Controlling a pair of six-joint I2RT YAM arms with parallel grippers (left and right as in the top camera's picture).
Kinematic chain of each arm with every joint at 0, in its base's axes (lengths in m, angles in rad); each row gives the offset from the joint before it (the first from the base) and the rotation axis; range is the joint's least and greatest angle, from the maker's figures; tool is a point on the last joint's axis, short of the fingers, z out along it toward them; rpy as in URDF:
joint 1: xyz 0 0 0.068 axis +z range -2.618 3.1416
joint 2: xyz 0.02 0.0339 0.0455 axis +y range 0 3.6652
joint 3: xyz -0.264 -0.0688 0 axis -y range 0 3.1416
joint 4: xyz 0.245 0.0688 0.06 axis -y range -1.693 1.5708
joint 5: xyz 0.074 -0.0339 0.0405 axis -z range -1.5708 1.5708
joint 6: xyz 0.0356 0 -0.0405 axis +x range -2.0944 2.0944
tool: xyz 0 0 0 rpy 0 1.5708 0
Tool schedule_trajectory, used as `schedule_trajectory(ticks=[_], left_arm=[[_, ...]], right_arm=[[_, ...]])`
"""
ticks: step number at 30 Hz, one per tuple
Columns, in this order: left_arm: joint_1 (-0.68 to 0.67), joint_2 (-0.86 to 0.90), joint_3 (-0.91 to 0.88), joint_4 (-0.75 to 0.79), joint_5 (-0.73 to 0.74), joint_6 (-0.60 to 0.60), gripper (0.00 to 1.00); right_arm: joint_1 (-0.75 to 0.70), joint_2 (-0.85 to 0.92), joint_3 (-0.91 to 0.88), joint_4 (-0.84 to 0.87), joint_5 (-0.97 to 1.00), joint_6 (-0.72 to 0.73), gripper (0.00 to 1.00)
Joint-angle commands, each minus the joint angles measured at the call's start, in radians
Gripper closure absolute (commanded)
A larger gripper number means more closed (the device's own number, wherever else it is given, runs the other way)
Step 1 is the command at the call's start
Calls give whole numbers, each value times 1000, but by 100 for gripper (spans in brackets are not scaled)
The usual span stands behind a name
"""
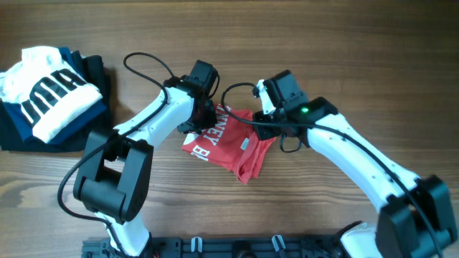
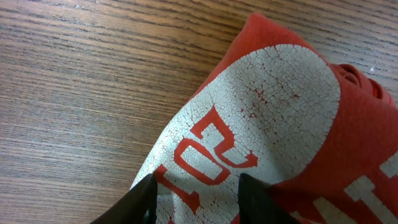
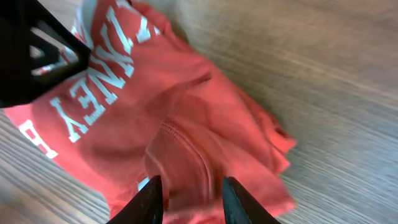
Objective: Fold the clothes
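Wooden table (image 1: pixel 337 36), red T-shirt (image 1: pixel 231 145) crumpled centrally

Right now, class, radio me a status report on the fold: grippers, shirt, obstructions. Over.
Left gripper parted over red T-shirt, printed edge. Right gripper parted over its crumpled side. Shirt bunched, not neatly folded. Garment pile far left, apart from it.

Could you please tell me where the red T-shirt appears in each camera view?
Overhead: red T-shirt in the centre of the picture, slightly below the middle.
Left wrist: red T-shirt fills the right side and the bottom.
Right wrist: red T-shirt fills the middle, upper left to bottom.
Shared landmark: its white lettering.
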Motion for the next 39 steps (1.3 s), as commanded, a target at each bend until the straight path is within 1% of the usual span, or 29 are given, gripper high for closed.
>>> schedule_trajectory(ticks=[1,4,5,6,10,12,15,16,18,19,20,21,23,26,27,31,34,37,39], left_arm=[[5,16,10,1,13,-13,58],[5,16,10,0,13,-13,58],[5,16,10,0,13,-13,58],[5,16,10,0,13,-13,58],[5,16,10,0,13,-13,58],[5,16,10,0,13,-13,58],[5,16,10,0,13,-13,58],[5,16,10,0,13,-13,58],[5,16,10,0,13,-13,58],[5,16,10,0,13,-13,58],[5,16,10,0,13,-13,58],[5,16,10,0,13,-13,58],[5,16,10,-1,13,-13,58],[5,16,10,0,13,-13,58],[5,16,10,0,13,-13,58],[5,16,10,0,13,-13,58],[5,16,10,0,13,-13,58],[5,16,10,0,13,-13,58],[5,16,10,0,13,-13,58]], right_arm=[[15,55,2,8,-19,-20,70],[15,65,2,-17,78,28,84],[15,65,2,-31,124,60,92],[15,63,2,-48,182,98,96],[3,62,2,-152,436,305,96],[-13,62,2,-190,504,345,96],[-39,63,2,-201,532,342,93],[-48,63,2,-203,531,337,89],[-67,63,2,-208,536,336,73],[-73,63,2,-208,536,336,68],[-79,63,2,-208,536,336,64],[-85,63,2,-209,534,336,62],[-92,63,2,-211,519,320,62],[-92,49,3,-220,428,218,69],[-92,40,3,-224,401,203,69],[-91,-23,3,-229,341,200,68],[-91,-84,2,-220,337,195,66],[-91,-122,2,-215,311,138,64],[-91,-130,2,-206,180,39,64]])
